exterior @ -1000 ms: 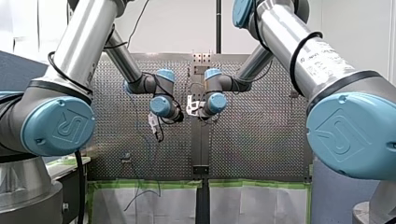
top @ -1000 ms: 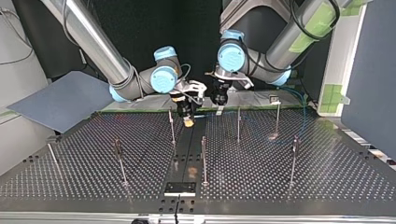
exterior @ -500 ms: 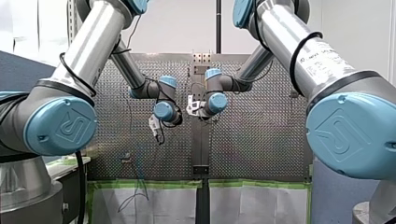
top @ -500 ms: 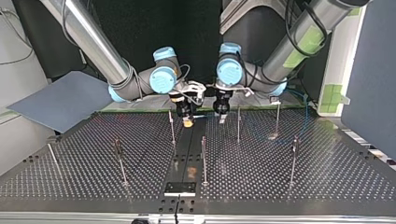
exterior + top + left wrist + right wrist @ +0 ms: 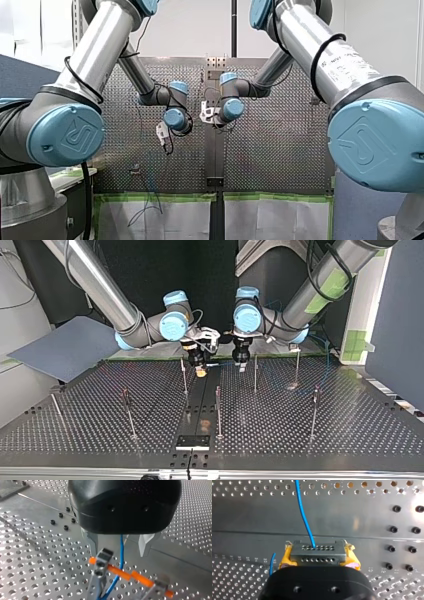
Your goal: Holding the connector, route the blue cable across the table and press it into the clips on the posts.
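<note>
Right wrist view: my right pincer clenches the connector, blue cable running ahead. My left pincer, released, apparently straddles that cable.

A slate-grey panel lies at the top view's left; strips of green tape mark a white upright at its right. A small black plate, possibly a mounting block, sits front and centre.

The surface is seen from behind the arms and, facing back, from across it. Both wrist views are taken close over it, the blue cable shared.
</note>
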